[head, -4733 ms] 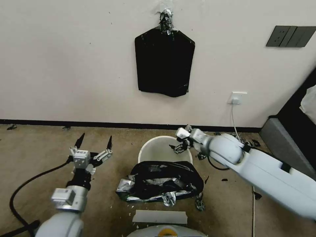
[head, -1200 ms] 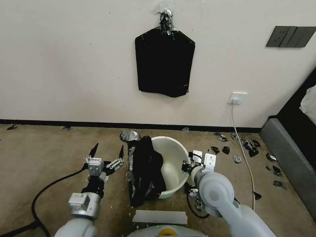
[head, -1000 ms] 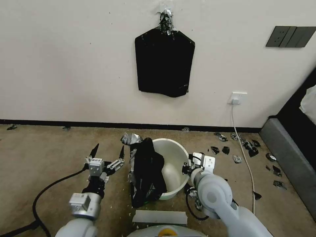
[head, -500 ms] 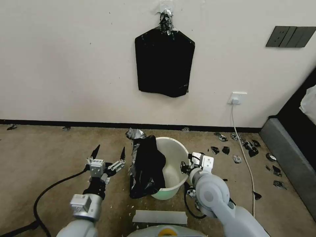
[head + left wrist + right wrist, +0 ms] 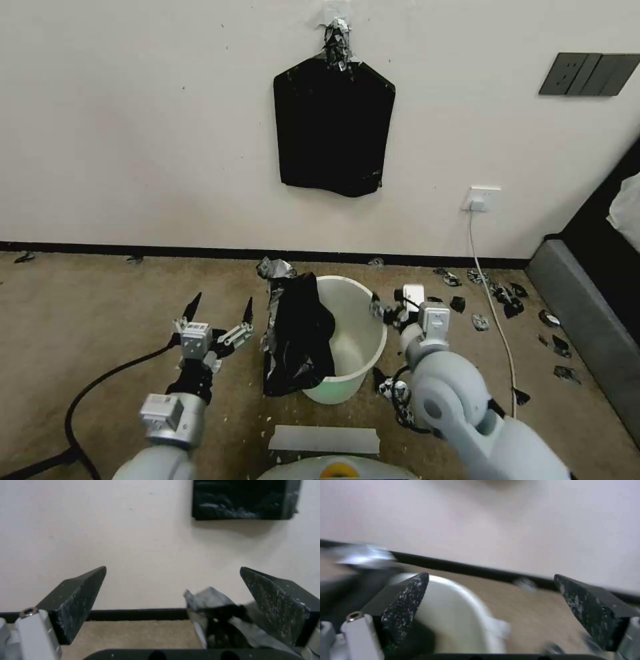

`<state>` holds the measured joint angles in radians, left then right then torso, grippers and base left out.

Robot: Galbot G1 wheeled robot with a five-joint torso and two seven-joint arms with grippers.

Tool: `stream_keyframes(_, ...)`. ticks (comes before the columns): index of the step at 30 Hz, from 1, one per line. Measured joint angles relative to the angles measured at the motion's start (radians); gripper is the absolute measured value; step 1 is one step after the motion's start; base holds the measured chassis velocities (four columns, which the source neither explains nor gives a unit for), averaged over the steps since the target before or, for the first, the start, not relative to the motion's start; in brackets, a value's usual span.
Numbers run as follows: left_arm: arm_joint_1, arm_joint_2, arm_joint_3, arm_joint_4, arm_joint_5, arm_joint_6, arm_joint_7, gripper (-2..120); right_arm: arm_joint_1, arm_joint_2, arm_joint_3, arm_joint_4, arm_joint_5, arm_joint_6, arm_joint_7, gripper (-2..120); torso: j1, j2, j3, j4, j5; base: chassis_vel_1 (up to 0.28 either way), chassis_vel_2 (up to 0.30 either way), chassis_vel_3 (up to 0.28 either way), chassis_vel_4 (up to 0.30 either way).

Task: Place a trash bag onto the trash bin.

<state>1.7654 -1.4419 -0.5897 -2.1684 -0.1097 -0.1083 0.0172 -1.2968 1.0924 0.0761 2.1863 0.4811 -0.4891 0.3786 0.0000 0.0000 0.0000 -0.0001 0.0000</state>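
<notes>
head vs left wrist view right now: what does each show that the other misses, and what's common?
Head alone: the bin, the right gripper open beside its rim, wall sockets, scraps on the carpet. Left wrist alone: a close look between the left gripper's open fingers at the wall. Shared: the bag draped over the bin's side, the bag pack on the wall.

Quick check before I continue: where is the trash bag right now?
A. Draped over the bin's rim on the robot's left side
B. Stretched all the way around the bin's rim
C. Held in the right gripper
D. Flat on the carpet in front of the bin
A. The trash bag hangs bunched over the left side of the trash bin, the rest of the rim bare; the left gripper and right gripper are both open, holding nothing.
</notes>
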Motion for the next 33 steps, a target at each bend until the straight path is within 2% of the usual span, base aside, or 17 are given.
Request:
stream_keyframes(2, -0.002, -0.003, -0.004, -0.003, 0.0, 0.005, -0.008, 100, -0.002, -0.003, 0.0, 0.005, -0.003, 0.006, -0.04, 100, 0.0, 0.0, 0.0, 0.0, 0.0001, 0.0, 0.0, 0.0, 0.0)
stream_keyframes(4, -0.008, -0.012, -0.017, -0.018, 0.0, 0.025, -0.037, 100, -0.004, -0.01, -0.012, 0.012, -0.002, 0.026, -0.176, 100, 0.0, 0.0, 0.0, 0.0001, -0.0002, 0.0, 0.0, 0.0, 0.0)
stream_keyframes(6, -0.008, -0.014, -0.019, -0.021, 0.0, 0.029, -0.043, 100, -0.002, -0.01, -0.018, 0.012, 0.003, 0.028, -0.194, 100, 0.0, 0.0, 0.0, 0.0, 0.0, 0.0, 0.0, 0.0, 0.0)
stream_keyframes(9, -0.007, -0.022, -0.037, -0.042, 0.0, 0.048, -0.074, 100, 0.035, -0.008, -0.086, 0.006, 0.042, 0.009, -0.251, 100, 0.0, 0.0, 0.0, 0.0001, -0.0002, 0.0, 0.0, 0.0, 0.0)
stream_keyframes(11, -0.005, -0.022, -0.042, -0.047, 0.0, 0.051, -0.08, 100, 0.056, -0.002, -0.122, -0.004, 0.043, -0.007, -0.252, 100, 0.0, 0.0, 0.0, 0.0002, 0.0001, 0.0, 0.0, 0.0, 0.0)
stream_keyframes(13, -0.001, -0.038, -0.047, -0.057, 0.0, 0.058, -0.09, 100, 0.133, 0.021, -0.239, -0.042, 0.032, -0.077, -0.179, 100, 0.0, 0.0, 0.0, 0.0001, -0.0001, 0.0, 0.0, 0.0, 0.0)
stream_keyframes(14, -0.001, -0.038, -0.047, -0.057, 0.0, 0.058, -0.09, 100, 0.133, 0.021, -0.239, -0.042, 0.032, -0.077, -0.179, 100, 0.0, 0.0, 0.0, 0.0001, -0.0001, 0.0, 0.0, 0.0, 0.0)
stream_keyframes(16, 0.001, -0.059, -0.047, -0.058, 0.002, 0.062, -0.103, 100, 0.187, 0.061, -0.305, -0.085, 0.031, -0.132, -0.115, 100, 0.0, 0.0, 0.0, 0.0002, -0.0001, 0.0, 0.0, 0.0, 0.0)
stream_keyframes(21, 0.001, -0.064, -0.045, -0.053, 0.005, 0.065, -0.107, 100, 0.217, 0.088, -0.316, -0.113, 0.087, -0.154, -0.075, 100, 0.0, 0.0, 0.0, 0.0001, -0.0002, 0.0, 0.0, 0.0, 0.0)
stream_keyframes(25, -0.003, -0.065, -0.041, -0.049, 0.006, 0.073, -0.107, 100, 0.232, 0.093, -0.331, -0.127, 0.099, -0.176, -0.094, 100, 0.0, 0.0, 0.0, 0.0001, -0.0002, 0.0, 0.0, 0.0, 0.0)
stream_keyframes(33, -0.002, -0.069, -0.035, -0.04, 0.012, 0.076, -0.107, 100, 0.263, 0.107, -0.376, -0.167, 0.04, -0.183, -0.104, 100, 0.0, 0.0, 0.0, 0.0001, -0.0001, 0.0, 0.0, 0.0, 0.0)
